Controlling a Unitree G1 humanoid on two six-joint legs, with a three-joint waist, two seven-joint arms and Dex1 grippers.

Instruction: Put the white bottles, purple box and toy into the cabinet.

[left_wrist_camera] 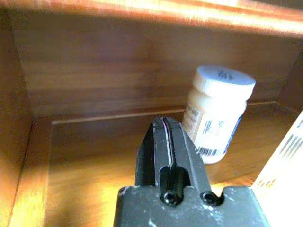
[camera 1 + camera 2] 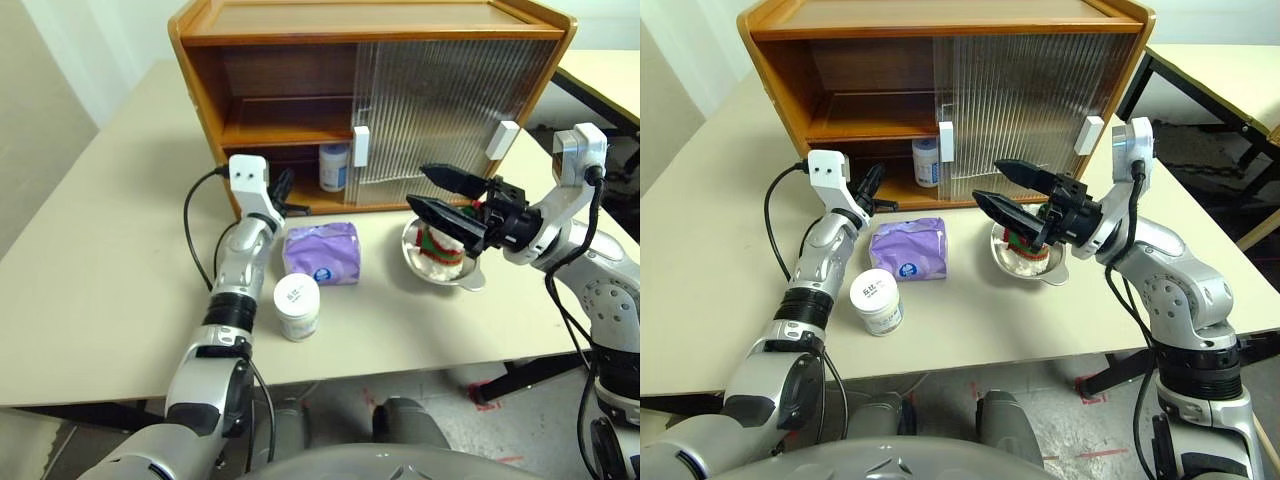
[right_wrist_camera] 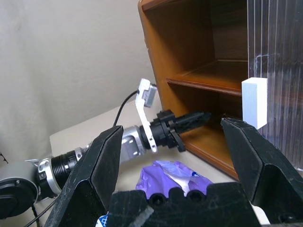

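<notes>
I count two white bottles: one ahead of my left claw, one behind it. One purple box, one toy under my right claw, one steel bowl, one cabinet.

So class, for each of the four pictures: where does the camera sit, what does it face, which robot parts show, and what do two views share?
Left eye view: on the head, looking down at the table, cabinet and both arms.
Right eye view: same scene, beside it.
Left wrist view: inside the cabinet's lower shelf, past the shut left gripper toward a white bottle.
Right wrist view: between the open right gripper's fingers, facing the left gripper, purple box and cabinet.
Shared: both wrist views show the lower shelf.
</notes>
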